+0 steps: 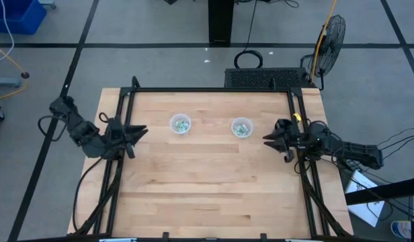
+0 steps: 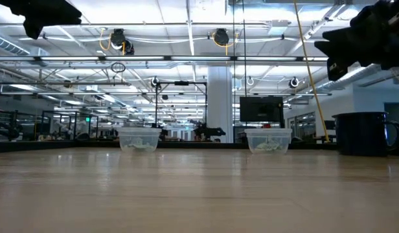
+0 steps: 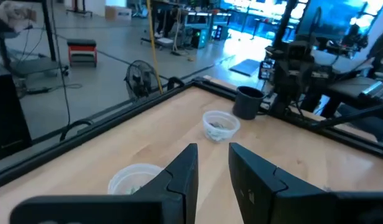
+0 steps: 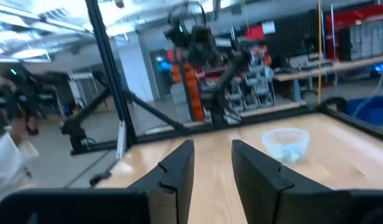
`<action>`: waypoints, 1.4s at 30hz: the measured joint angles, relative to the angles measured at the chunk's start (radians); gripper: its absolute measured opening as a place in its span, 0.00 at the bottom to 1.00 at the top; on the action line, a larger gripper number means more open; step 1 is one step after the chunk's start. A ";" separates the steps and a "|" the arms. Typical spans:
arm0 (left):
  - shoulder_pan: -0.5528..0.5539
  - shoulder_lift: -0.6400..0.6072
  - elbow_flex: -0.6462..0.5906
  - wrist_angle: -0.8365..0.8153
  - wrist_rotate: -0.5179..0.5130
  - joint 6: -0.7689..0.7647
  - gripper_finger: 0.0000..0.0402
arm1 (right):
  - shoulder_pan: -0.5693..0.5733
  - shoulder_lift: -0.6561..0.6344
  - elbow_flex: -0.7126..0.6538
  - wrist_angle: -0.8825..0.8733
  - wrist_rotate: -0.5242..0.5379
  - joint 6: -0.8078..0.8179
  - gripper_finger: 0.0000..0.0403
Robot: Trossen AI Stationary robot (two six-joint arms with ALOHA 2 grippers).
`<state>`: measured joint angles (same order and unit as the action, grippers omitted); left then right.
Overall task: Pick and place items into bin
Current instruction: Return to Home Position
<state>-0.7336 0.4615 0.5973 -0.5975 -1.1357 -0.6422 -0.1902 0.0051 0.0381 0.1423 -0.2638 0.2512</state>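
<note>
Two small clear cups stand upright on the wooden table, the left cup [image 1: 180,125] [image 2: 138,139] [image 3: 135,179] and the right cup [image 1: 242,127] [image 2: 269,140] [image 3: 220,124] [image 4: 286,143]. Pale green and white packets lie inside both; no packets show loose on the table. My left gripper [image 1: 144,130] [image 3: 211,148] hovers open at the table's left edge, pointing at the left cup. My right gripper [image 1: 266,139] [image 4: 213,144] hovers open near the right edge, just right of the right cup. Neither holds anything.
A dark mug [image 2: 364,134] [image 3: 247,101] stands near the right arm's side of the table. A black frame [image 1: 214,90] runs round the table's far and side edges. A fan [image 1: 330,37] stands on the floor beyond. A person's white sleeve [image 4: 11,155] shows beyond the table.
</note>
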 joint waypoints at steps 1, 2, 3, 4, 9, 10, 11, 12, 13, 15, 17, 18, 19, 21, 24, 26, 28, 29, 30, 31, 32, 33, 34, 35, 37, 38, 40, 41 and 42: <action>-0.004 0.002 -0.014 0.031 0.004 0.028 0.23 | 0.000 0.000 -0.008 0.012 -0.002 0.004 0.25; -0.008 0.003 -0.029 0.067 0.014 0.058 0.23 | 0.000 0.002 -0.015 0.011 -0.002 0.007 0.25; -0.012 0.004 -0.048 0.108 0.029 0.090 0.23 | 0.000 0.002 -0.019 0.005 -0.002 0.011 0.25; -0.015 0.003 -0.068 0.149 0.042 0.125 0.23 | 0.000 0.001 -0.019 0.005 -0.001 0.014 0.25; -0.009 0.003 -0.190 0.401 0.139 0.309 0.23 | 0.000 0.002 -0.021 0.023 -0.001 0.024 0.25; -0.002 0.003 -0.216 0.457 0.196 0.343 0.23 | 0.000 0.002 -0.021 0.026 -0.001 0.024 0.25; 0.008 0.003 -0.243 0.508 0.264 0.378 0.23 | 0.000 0.002 -0.021 0.027 -0.001 0.023 0.25; 0.019 0.003 -0.268 0.559 0.333 0.413 0.23 | 0.000 0.002 -0.021 0.029 0.000 0.021 0.25; 0.031 0.003 -0.293 0.614 0.399 0.453 0.23 | 0.000 0.002 -0.021 0.033 0.000 0.018 0.25; 0.059 0.002 -0.337 0.710 0.497 0.527 0.23 | 0.000 0.002 -0.022 0.048 0.000 0.014 0.25; 0.093 0.001 -0.371 0.771 0.544 0.565 0.23 | 0.000 0.002 -0.022 0.055 0.000 0.014 0.25; 0.114 0.001 -0.388 0.789 0.562 0.570 0.23 | 0.000 0.002 -0.022 0.057 0.000 0.015 0.25; 0.134 0.001 -0.402 0.793 0.577 0.570 0.23 | 0.000 0.002 -0.022 0.057 0.000 0.017 0.25; 0.166 0.000 -0.418 0.775 0.598 0.570 0.23 | 0.000 0.002 -0.023 0.057 0.000 0.017 0.25; 0.196 -0.030 -0.424 0.731 0.602 0.570 0.23 | 0.000 0.002 -0.023 0.057 0.000 0.017 0.25; 0.208 -0.064 -0.424 0.729 0.603 0.586 0.23 | 0.000 0.002 -0.023 0.057 0.000 0.017 0.25; 0.212 -0.106 -0.424 0.719 0.605 0.613 0.23 | 0.000 0.002 -0.023 0.057 0.000 0.017 0.25; 0.212 -0.126 -0.424 0.718 0.606 0.632 0.23 | 0.000 0.002 -0.023 0.056 0.000 0.017 0.25; 0.213 -0.147 -0.424 0.714 0.605 0.653 0.23 | 0.000 0.002 -0.023 0.057 0.000 0.017 0.25; 0.213 -0.169 -0.424 0.712 0.605 0.674 0.23 | 0.000 0.002 -0.023 0.057 0.000 0.017 0.25; 0.213 -0.190 -0.424 0.711 0.606 0.694 0.23 | 0.000 0.002 -0.023 0.056 0.000 0.017 0.25; 0.213 -0.209 -0.424 0.713 0.606 0.713 0.23 | 0.000 0.002 -0.023 0.056 0.000 0.017 0.25; 0.215 -0.226 -0.430 0.725 0.606 0.726 0.23 | 0.000 0.002 -0.023 0.056 0.000 0.017 0.25; 0.220 -0.244 -0.439 0.734 0.610 0.736 0.23 | 0.000 0.002 -0.023 0.056 0.000 0.017 0.25; 0.234 -0.280 -0.465 0.733 0.628 0.738 0.23 | 0.000 0.002 -0.023 0.056 0.000 0.017 0.25; 0.243 -0.298 -0.480 0.734 0.645 0.732 0.23 | 0.000 0.002 -0.023 0.056 0.000 0.017 0.25; 0.265 -0.334 -0.516 0.740 0.680 0.697 0.23 | 0.000 0.002 -0.023 0.057 0.000 0.017 0.25; 0.275 -0.351 -0.538 0.739 0.699 0.676 0.23 | 0.000 0.002 -0.023 0.056 0.000 0.017 0.25; 0.285 -0.366 -0.560 0.744 0.713 0.658 0.23 | 0.000 0.002 -0.023 0.056 0.000 0.017 0.25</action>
<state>-0.4483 0.0955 0.0370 0.1464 -0.4229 0.0163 -0.1902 0.0067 0.0147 0.1986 -0.2642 0.2684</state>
